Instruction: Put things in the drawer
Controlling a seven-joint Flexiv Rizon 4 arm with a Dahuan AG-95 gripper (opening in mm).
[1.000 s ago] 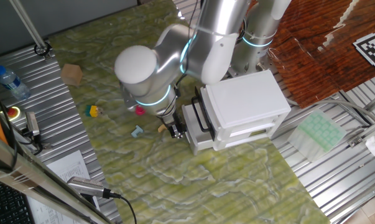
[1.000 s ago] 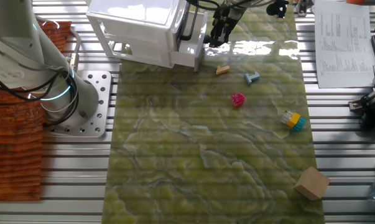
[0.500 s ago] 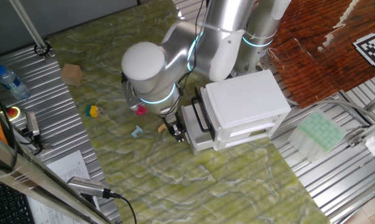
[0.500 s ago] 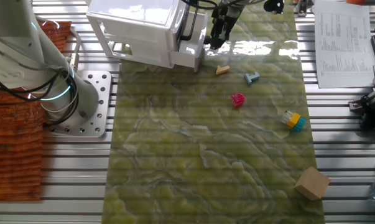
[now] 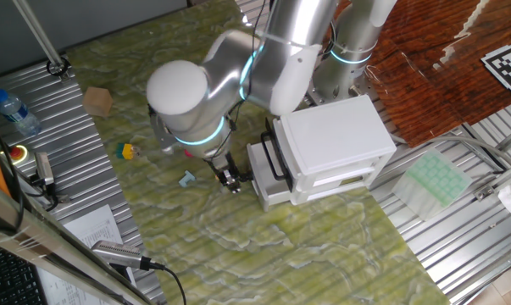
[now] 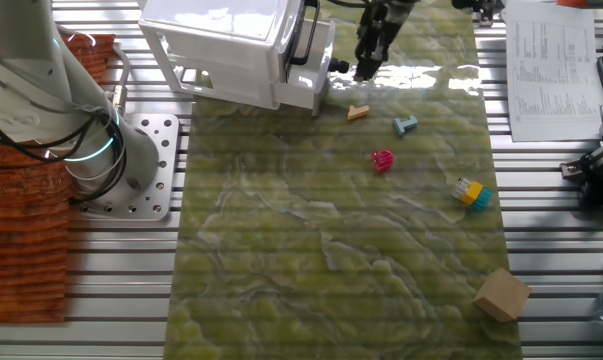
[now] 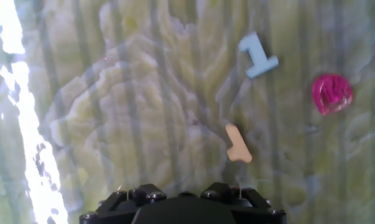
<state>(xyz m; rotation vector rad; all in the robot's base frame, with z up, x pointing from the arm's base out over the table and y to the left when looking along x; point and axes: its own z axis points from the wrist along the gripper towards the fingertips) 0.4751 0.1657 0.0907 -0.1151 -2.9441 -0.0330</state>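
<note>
Gripper (image 6: 365, 70) shifted off drawer (image 6: 303, 60) twd orange piece (image 6: 357, 113).

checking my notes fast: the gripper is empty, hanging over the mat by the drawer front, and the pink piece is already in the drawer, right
Not quite. The pink piece is not in the drawer; it lies on the mat near the light blue piece and the orange piece, as the other fixed view shows. The rest stands: the gripper hangs empty beside the drawer front.

Green marbled mat (image 6: 311, 250), orange piece (image 6: 357, 113), blue piece (image 6: 406, 125), pink piece (image 6: 382, 160), cabinet (image 6: 231, 50)
</note>
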